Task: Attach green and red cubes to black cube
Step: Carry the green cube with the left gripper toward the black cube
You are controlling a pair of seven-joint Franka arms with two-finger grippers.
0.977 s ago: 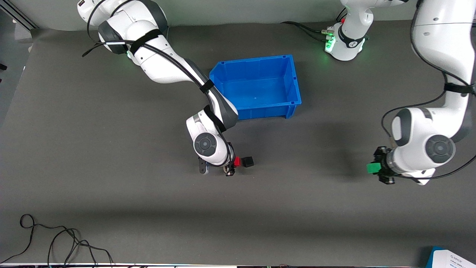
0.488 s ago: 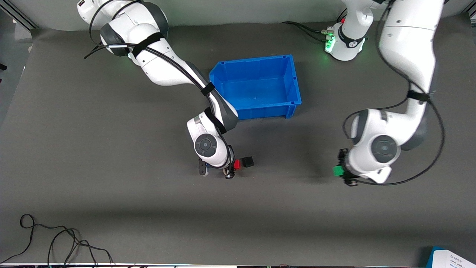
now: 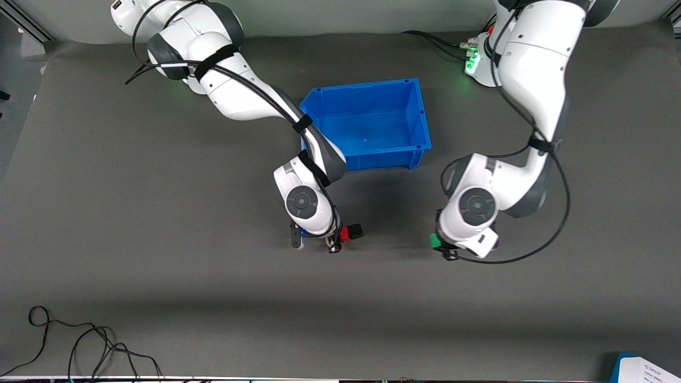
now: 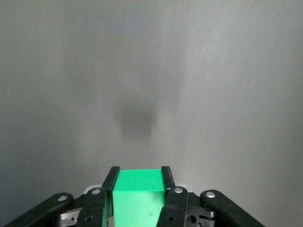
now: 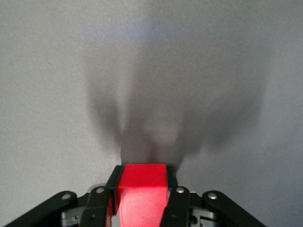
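Landmark is the black cube (image 3: 355, 230), lying on the mat (image 3: 159, 213) nearer the front camera than the blue bin (image 3: 372, 125). Right gripper (image 3: 336, 240) is clamped on the red cube (image 3: 345, 233), which sits right beside the black cube on its right-arm side, touching or nearly so; can't tell from the front view whether the faces actually meet, and the right wrist view shows only the red cube (image 5: 141, 191) between the fingers (image 5: 173, 201) over bare mat. Left gripper (image 3: 442, 247) is clamped on the green cube (image 3: 435, 242), over the mat toward the left arm's end from the black cube, well apart from it; the left wrist view shows the green cube (image 4: 137, 196) square between the fingers (image 4: 166, 189) with only its shadow below. My read: red side is at or near contact, green is still in transit. To do this well: hold red steady as a backstop so the black cube can't slide when green pushes in. Bring green in low, face parallel to the black cube's free face, same height, along the line through all three cubes. Slow the last bit; any yaw or offset will likely spin the black cube rather than seat. Don't release either side until both joints look flush.
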